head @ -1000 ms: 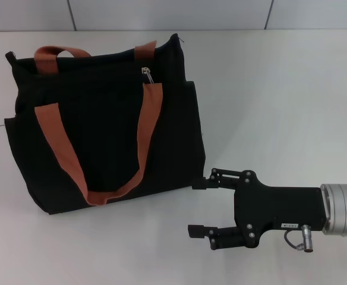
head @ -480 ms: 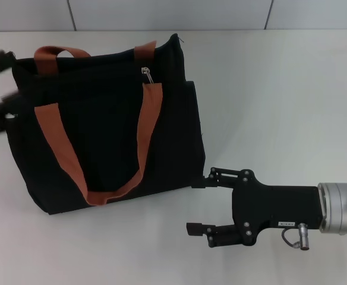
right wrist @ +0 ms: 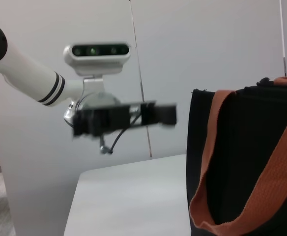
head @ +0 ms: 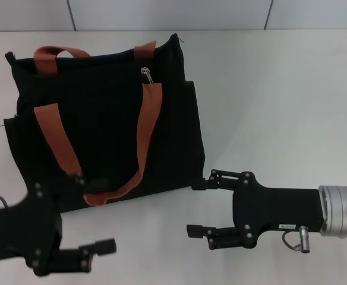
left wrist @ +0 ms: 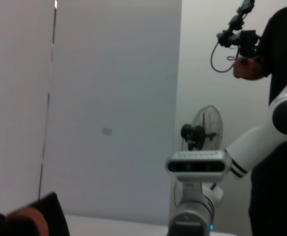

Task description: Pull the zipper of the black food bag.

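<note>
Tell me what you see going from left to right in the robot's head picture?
Left gripper → black food bag → zipper on the bag's top edge → right gripper, its fingers open, on the white table.

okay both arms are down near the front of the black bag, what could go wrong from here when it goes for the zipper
The zipper is tiny and sits at the bag's far top edge, beside a brown strap, so a gripper could catch the strap instead. Both the left gripper and the right gripper are open and low, near the bag, holding nothing; the soft bag may slide or fold when pulled.
</note>
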Robot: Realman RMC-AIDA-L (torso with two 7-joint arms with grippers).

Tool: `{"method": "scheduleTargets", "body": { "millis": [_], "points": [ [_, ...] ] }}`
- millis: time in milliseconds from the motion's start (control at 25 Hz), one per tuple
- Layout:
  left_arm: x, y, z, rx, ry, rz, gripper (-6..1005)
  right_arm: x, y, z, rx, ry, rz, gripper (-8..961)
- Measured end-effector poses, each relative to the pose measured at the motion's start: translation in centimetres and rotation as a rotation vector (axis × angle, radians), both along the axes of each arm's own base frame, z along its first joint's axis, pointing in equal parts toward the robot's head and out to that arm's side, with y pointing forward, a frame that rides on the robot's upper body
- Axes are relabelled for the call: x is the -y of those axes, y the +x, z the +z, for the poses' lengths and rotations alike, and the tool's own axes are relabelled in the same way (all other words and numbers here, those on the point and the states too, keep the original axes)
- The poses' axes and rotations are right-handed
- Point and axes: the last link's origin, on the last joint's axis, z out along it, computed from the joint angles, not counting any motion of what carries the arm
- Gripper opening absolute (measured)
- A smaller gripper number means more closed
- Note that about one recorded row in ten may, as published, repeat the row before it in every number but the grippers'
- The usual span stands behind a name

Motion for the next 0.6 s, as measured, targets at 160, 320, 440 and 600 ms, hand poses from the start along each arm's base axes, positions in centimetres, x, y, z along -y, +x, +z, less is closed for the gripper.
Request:
{"method": "scheduleTargets", "body": {
  "millis": [160, 320, 440, 600],
  "points": [
    [0.2, -1.2, -1.3, -0.083, -0.053, 0.054, 831, 0.3, 0.0, -0.4, 0.011, -0.027, 0.003, 806],
    [0.0, -1.8, -2.0, -0.146, -0.073, 0.076, 831, 0.8, 0.1, -1.0, 0.031, -0.032, 0.034, 806],
    [-0.1, -2.1, -1.9, -0.159, -0.070, 0.083, 830, 1.1, 0.3, -1.2, 0.030, -0.021, 0.047, 806],
    [0.0, -2.4, -1.6, -0.165, -0.064, 0.095, 829, 1.3, 0.4, -1.3, 0.029, -0.016, 0.051, 806]
  ]
}}
